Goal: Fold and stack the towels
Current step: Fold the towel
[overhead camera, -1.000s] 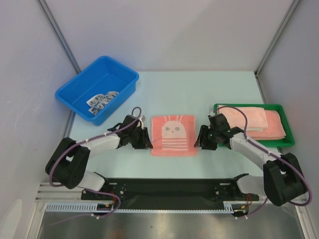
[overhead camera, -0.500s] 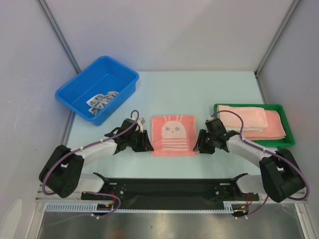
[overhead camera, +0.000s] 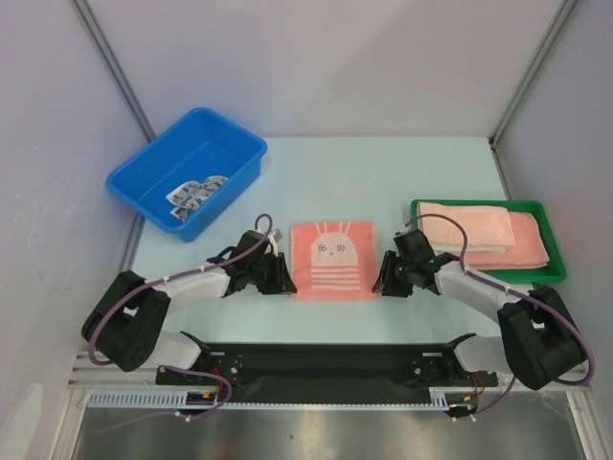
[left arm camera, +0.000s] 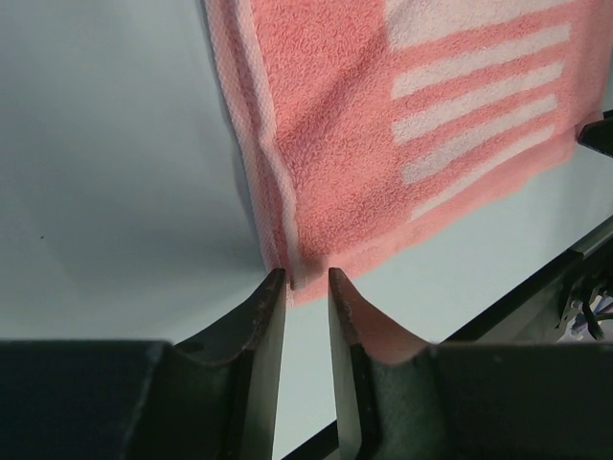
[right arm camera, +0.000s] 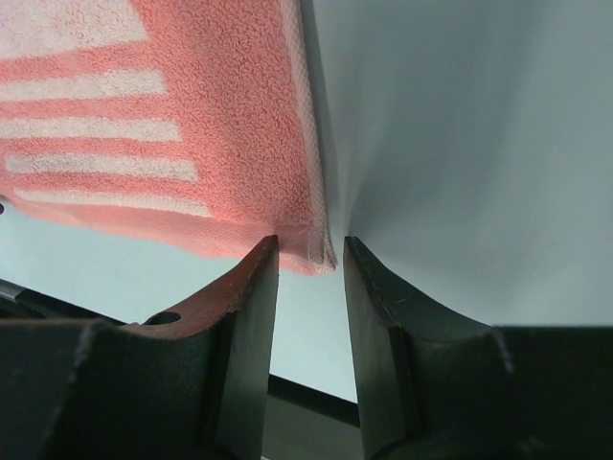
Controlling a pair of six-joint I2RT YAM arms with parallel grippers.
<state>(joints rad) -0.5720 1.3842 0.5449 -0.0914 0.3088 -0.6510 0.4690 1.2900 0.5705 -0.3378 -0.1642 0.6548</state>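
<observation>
Bunny towel (overhead camera: 333, 261) lies flat mid-surface (overhead camera: 383, 182). Left claw (left arm camera: 306, 273) and right claw (right arm camera: 308, 241) each sit narrowly apart with one of its 6 o'clock corners between the tips, nothing clamped yet. I'd go a touch deeper past the stitched hem before closing, then lift both corners level and carry them to 12 o'clock together so the fold lands square. Cloth is limp looped terry with white stripes, and the folded pink towels (overhead camera: 498, 240) sit in the tray (overhead camera: 536, 203) at 3 o'clock.
</observation>
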